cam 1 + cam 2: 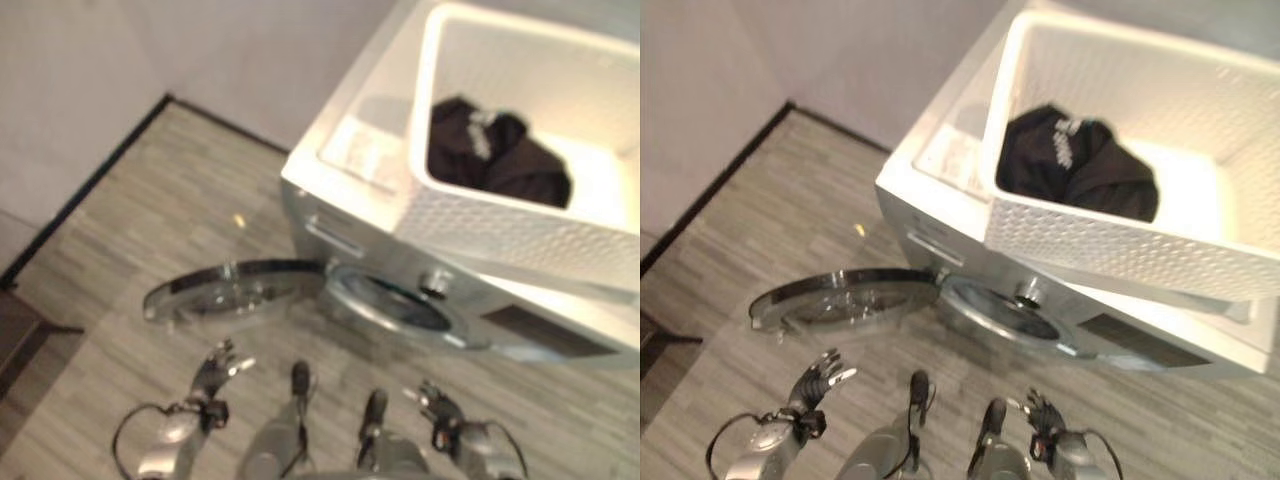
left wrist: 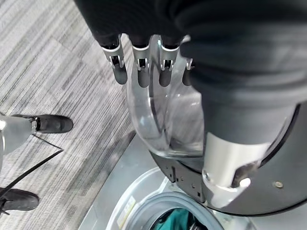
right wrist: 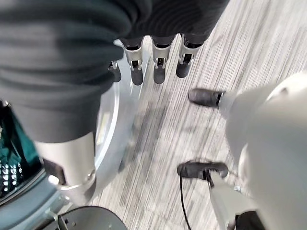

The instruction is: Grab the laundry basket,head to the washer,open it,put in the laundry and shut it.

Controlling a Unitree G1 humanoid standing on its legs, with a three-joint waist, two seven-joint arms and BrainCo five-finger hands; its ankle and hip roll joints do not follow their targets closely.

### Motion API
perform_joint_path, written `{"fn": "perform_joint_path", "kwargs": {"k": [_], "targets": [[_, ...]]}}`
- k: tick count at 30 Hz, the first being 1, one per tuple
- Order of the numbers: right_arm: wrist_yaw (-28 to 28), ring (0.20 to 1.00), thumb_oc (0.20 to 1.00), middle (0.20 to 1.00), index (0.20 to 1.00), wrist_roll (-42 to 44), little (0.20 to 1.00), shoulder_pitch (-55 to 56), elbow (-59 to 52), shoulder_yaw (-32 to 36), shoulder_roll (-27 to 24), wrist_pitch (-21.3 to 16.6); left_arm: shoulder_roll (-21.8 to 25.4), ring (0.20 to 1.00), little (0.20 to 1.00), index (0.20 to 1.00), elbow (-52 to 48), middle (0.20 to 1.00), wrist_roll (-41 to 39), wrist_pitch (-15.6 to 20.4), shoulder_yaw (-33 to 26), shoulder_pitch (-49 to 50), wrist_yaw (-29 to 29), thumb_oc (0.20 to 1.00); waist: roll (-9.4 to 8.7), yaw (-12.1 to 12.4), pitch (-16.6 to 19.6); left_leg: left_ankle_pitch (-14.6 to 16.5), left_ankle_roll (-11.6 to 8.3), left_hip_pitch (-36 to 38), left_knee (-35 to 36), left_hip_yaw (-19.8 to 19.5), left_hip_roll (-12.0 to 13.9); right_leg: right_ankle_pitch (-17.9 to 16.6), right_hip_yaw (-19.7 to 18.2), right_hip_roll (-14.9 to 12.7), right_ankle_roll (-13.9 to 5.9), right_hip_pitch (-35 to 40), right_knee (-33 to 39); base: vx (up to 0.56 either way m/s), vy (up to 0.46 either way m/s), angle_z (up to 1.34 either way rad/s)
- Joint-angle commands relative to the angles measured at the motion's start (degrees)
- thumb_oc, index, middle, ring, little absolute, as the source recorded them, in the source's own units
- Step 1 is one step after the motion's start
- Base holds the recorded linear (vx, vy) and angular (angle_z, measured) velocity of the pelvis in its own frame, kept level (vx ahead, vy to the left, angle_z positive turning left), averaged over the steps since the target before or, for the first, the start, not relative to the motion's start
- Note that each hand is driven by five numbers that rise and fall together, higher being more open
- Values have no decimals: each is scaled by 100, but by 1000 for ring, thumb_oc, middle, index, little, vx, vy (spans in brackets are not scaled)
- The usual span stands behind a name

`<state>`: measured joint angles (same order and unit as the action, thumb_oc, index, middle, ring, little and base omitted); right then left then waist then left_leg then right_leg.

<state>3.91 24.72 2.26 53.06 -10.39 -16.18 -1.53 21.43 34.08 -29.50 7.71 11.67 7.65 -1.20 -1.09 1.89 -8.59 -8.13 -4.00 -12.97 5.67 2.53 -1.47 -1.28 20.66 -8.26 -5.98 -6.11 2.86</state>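
The white washer (image 1: pixel 345 150) stands ahead, its round glass door (image 1: pixel 230 290) swung wide open to the left, upright on its side hinge. The drum opening (image 1: pixel 395 300) faces me; a teal cloth (image 2: pixel 175 221) lies inside it. On top of the washer sits the white laundry basket (image 1: pixel 500 235) with a dark garment (image 1: pixel 490 150) in it. My left hand (image 1: pixel 222 362) hangs open just below the door, its fingers (image 2: pixel 139 72) straight near the door's glass bowl (image 2: pixel 163 120). Low in front of the drum hangs my right hand (image 1: pixel 440 405), open and holding nothing.
A pale wall with a black baseboard (image 1: pixel 90 185) runs along the left and back. Some dark furniture (image 1: pixel 15 330) stands at the left edge. Grey wood-look floor (image 1: pixel 180 200) spreads to the left of the washer.
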Motion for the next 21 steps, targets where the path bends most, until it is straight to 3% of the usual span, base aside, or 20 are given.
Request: {"fn": "perform_joint_path", "kwargs": {"k": [1, 6, 11, 13, 16, 19, 21], "targets": [[-19, 1000, 1000, 1000, 1000, -290, 1000, -203, 65, 150, -251, 49, -81, 1000, 1000, 1000, 277, 1000, 339, 1, -188, -198, 124, 1000, 145, -32, 19, 677, 77, 640, -103, 186, 181, 135, -139, -29, -133, -79, -391, 95, -24, -5], [-123, 1000, 1000, 1000, 1000, -25, 1000, 74, -295, 820, -510, 99, -192, 1000, 1000, 1000, 702, 1000, 477, -102, -448, -113, 140, 1000, 38, -141, 364, 766, 86, 1014, -67, 257, 222, 184, -221, 60, -130, 247, -381, 46, -17, -12], [-303, 1000, 1000, 1000, 1000, -43, 1000, 503, -1633, 1641, -978, 11, -288, 1000, 1000, 1000, 895, 1000, 599, -185, -720, -57, 114, 1000, -42, -277, 626, 837, 95, 1233, -67, 308, 231, 225, -275, 103, -126, 451, -411, 21, 10, -13], [-511, 1000, 1000, 1000, 1000, -103, 1000, 801, -2531, 2372, -1241, -73, -406, 1000, 1000, 1000, 1052, 1000, 684, -209, -879, -76, 86, 1000, -91, -399, 766, 922, 108, 1399, -67, 351, 242, 239, -347, 125, -145, 572, -429, 21, 29, -15], [-662, 1000, 1000, 1000, 1000, 43, 1000, 832, -2851, 2737, -1295, -152, -476, 1000, 1000, 1000, 1163, 1000, 662, -226, -933, -123, 74, 1000, -114, -462, 811, 954, 125, 1450, -67, 367, 251, 249, -418, 139, -142, 595, -457, 0, 18, -9], [-1010, 1000, 1000, 1000, 1000, -20, 1000, 893, -3704, 3348, -1365, -283, -531, 1000, 1000, 1000, 1246, 1000, 728, -263, -992, -214, 90, 1000, -138, -528, 854, 991, 149, 1499, -67, 357, 247, 284, -490, 145, -129, 611, -538, -3, 20, -5], [-1584, 1000, 1000, 1000, 1000, -341, 1000, 815, -4301, 4017, -1573, -508, -597, 1000, 1000, 1000, 1323, 1000, 833, -293, -1022, -288, 132, 1000, -154, -558, 919, 1036, 171, 1533, -67, 305, 238, 324, -500, 145, -126, 641, -581, 37, 22, -7]]}}
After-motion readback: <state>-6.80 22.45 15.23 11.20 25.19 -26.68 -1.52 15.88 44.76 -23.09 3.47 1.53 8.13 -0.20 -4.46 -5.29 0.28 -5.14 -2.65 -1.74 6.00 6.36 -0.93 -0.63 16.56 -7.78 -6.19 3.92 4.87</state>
